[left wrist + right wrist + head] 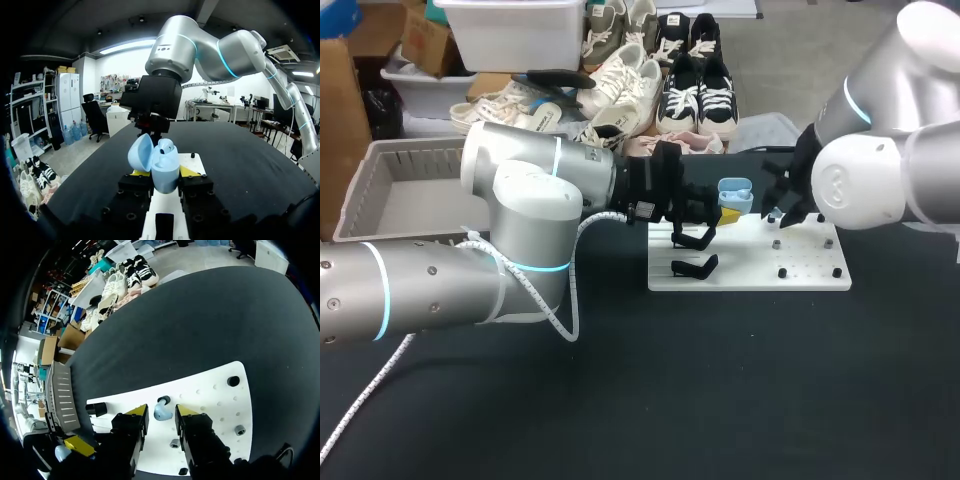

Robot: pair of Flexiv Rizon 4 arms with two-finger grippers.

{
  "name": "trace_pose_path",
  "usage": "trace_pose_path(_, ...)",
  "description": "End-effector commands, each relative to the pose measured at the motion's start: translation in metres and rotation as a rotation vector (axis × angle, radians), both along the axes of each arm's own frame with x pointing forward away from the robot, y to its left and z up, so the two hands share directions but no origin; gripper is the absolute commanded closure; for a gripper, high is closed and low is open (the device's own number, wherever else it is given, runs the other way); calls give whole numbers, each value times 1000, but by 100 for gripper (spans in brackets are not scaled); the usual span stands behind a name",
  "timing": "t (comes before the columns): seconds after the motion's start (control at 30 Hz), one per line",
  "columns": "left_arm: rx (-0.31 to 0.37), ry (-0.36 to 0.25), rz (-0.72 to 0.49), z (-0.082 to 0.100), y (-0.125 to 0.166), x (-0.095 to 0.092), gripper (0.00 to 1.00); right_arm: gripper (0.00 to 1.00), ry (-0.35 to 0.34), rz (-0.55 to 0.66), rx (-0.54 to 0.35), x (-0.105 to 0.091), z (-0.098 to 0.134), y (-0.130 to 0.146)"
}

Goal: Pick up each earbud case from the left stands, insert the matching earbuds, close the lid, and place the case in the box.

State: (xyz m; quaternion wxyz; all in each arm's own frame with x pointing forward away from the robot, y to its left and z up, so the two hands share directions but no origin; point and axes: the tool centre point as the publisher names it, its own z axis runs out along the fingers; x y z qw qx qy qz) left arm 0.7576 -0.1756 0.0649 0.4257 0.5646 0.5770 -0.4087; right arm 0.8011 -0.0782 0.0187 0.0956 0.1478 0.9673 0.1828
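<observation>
Your left gripper (164,176) pinches the smooth, rounded pale-blue earbud case (165,167) from both sides above the far edge of the flat white pegboard (215,390). Its domed lid is open, with a glossy seated earbud (167,146) inside. Your right gripper (161,416), fingers spread, straddles a loose earbud (162,412) without touching it.

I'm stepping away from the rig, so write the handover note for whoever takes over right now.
Left pincer: shut on the blue earbud case, held above the white board with its lid open.
Right pincer: open, low over the board, with a blue earbud lying between its tips, not gripped.
Done: case lifted off its stand; one earbud appears seated inside.
Left: grip the loose earbud, insert it, close the lid, put the case in the grey box.
</observation>
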Motion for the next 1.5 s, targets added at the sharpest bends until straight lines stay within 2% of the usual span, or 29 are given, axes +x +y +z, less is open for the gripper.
trace_pose_path(0.03,-1,0,0,0,0,1,100,68,-1,0,2,0,1,-1)
trace_pose_path(0.77,-1,0,0,0,0,1,100,71,5,-3,7,0,2,0)
trace_pose_path(0.87,-1,0,0,0,0,1,100,78,7,-5,9,0,1,0)
trace_pose_path(1.03,-1,0,0,0,0,1,100,81,10,-6,11,0,1,1)
trace_pose_path(1.1,-1,0,0,0,0,1,100,89,11,-7,11,1,1,1)
trace_pose_path(1.13,-1,0,0,0,0,1,100,100,12,-7,12,1,1,1)
trace_pose_path(1.3,-1,0,0,0,0,1,100,100,23,-20,19,-1,4,1)
trace_pose_path(1.5,-1,0,0,0,0,1,100,100,24,-67,25,-10,19,-3)
